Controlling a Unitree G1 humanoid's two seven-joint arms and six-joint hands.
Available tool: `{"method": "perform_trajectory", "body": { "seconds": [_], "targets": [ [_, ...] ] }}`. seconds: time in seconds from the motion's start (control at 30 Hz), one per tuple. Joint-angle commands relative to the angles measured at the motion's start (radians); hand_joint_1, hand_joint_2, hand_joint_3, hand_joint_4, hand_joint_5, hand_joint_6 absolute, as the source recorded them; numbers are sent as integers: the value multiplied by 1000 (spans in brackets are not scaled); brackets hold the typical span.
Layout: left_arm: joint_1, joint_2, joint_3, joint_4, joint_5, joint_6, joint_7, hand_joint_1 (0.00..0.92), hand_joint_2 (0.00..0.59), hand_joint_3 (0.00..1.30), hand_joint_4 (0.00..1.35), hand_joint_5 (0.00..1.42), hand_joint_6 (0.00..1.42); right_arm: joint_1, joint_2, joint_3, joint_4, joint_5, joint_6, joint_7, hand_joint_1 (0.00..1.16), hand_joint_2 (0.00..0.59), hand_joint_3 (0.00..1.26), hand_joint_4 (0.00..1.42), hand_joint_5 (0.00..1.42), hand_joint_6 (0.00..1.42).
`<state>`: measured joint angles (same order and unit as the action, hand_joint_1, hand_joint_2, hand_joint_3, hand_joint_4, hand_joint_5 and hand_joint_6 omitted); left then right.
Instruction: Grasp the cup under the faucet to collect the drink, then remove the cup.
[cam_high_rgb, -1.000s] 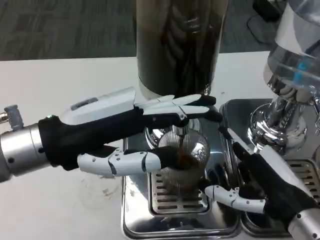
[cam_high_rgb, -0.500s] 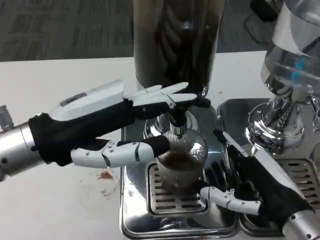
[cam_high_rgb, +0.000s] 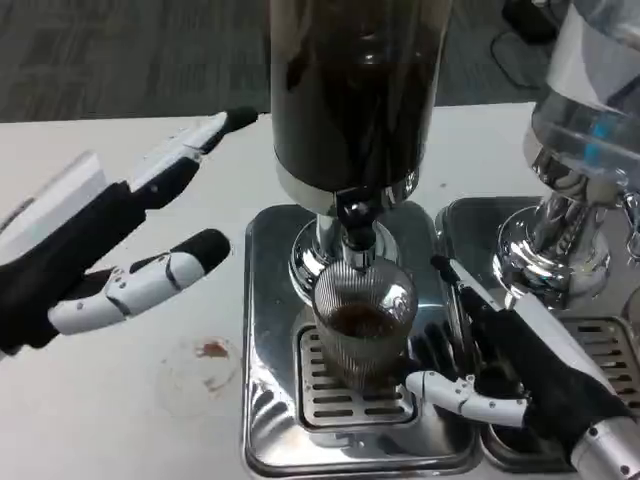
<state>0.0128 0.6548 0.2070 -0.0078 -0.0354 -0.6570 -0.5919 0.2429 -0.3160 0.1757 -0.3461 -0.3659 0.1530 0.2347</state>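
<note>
Cup: the ribbed glass cup (cam_high_rgb: 364, 325) stands upright on the slotted grate of the steel drip tray (cam_high_rgb: 262, 400), directly below the faucet (cam_high_rgb: 355, 225), with dark drink pooled in its lower part.
Faucet: a short dark spout hanging straight over the cup's mouth, fixed under the tall dispenser (cam_high_rgb: 350, 90) full of dark liquid.
Right hand: the right hand (cam_high_rgb: 500, 360) is at the cup's right side, thumb reaching along the base and fingers held straight and spread beside the glass; the hand has not closed on it.
Left hand: the left hand (cam_high_rgb: 110, 250) hovers over the white table (cam_high_rgb: 120, 420), well apart from the cup, fingers spread and holding nothing.
Table: a small brown stain (cam_high_rgb: 210, 350) lies just left of the tray.
Right edge: a second, clear dispenser (cam_high_rgb: 585, 120) stands on its own tray.
</note>
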Motion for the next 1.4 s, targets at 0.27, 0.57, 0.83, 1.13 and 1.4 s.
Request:
{"method": "perform_trajectory", "body": {
  "seconds": [0.27,0.57,0.83,1.13,1.4],
  "targets": [
    [177,-40,88,72,152,-80,189,0,246,0,0,0,0,-4,-12,11,-4,6,-23,8,602,194,0,0,0,27],
    [223,-37,63,133,219,-66,223,0,233,0,0,0,0,-16,3,27,3,-3,-11,-3,603,194,0,0,0,31],
    [227,-26,54,182,244,-79,261,0,237,0,0,0,0,-59,16,49,58,1,-21,-6,603,194,0,0,0,32],
    [238,-5,50,213,250,-79,284,0,241,0,0,0,0,-89,65,73,133,8,-65,-41,598,189,0,0,0,33],
    [223,40,47,231,223,-81,264,0,239,0,0,0,0,-108,121,101,197,13,-90,-85,600,187,0,0,0,34]
  ]
}}
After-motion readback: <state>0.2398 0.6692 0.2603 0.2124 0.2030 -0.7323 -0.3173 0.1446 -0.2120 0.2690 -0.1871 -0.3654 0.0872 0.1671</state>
